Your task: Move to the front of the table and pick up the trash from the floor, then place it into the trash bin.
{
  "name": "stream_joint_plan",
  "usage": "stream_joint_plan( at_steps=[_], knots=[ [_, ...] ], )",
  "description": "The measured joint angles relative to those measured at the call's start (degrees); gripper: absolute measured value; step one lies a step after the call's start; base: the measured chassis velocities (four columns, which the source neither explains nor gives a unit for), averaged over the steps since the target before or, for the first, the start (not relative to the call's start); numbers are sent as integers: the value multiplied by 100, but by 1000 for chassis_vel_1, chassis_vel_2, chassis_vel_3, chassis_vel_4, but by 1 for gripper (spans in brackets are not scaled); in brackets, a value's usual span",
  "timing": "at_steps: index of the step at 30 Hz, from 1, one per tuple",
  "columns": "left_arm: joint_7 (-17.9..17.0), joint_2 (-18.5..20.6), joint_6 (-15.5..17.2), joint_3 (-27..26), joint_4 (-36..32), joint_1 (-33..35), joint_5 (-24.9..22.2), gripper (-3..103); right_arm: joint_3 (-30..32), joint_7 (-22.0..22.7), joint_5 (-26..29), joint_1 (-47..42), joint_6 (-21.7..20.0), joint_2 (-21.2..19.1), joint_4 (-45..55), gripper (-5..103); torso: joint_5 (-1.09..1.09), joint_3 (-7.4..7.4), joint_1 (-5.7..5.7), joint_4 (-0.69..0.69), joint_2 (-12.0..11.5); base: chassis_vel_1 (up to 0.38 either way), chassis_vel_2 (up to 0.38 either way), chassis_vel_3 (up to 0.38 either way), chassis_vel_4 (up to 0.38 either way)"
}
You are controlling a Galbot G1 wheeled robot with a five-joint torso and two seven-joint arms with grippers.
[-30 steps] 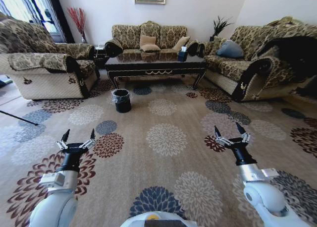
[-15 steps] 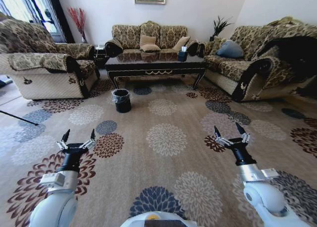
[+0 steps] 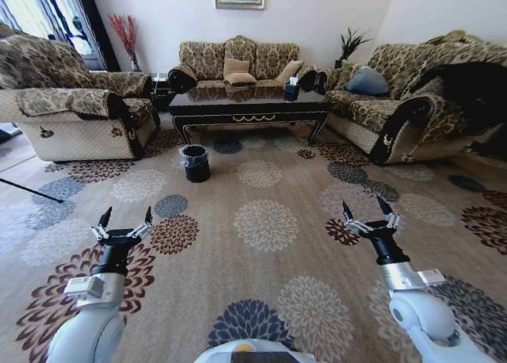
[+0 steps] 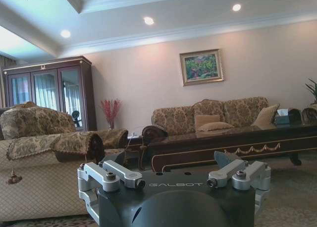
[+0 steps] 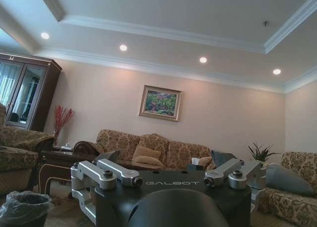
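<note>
The table (image 3: 248,109) of dark glossy wood stands far ahead in front of the middle sofa, and its long front rail (image 4: 237,143) faces my left wrist camera. The small black trash bin (image 3: 195,162) with a clear liner sits on the carpet left of the table's front, and its bagged rim (image 5: 22,207) is in the right wrist view. The trash is out of view. My left gripper (image 3: 127,214) is held low at the near left, open and empty. My right gripper (image 3: 364,206) is at the near right, open and empty too.
A patterned armchair (image 3: 71,109) stands at the left and a sofa (image 3: 404,101) at the right. The flowered carpet (image 3: 265,220) lies open between me and the table. A thin dark rod (image 3: 28,189) lies on the floor at the far left.
The whole head picture has shifted slightly, so the camera has moved a little. Both arms hold the same pose, fingers still open.
</note>
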Motion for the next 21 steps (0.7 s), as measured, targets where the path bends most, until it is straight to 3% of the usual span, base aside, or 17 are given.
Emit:
stream_joint_plan(
  at_steps=[21],
  knots=[
    [-7,0,1,0,0,0,1,100,-1,0,0,0,3,0,-1,100,0,373,100,0,470,0,0,0,0]
  ],
)
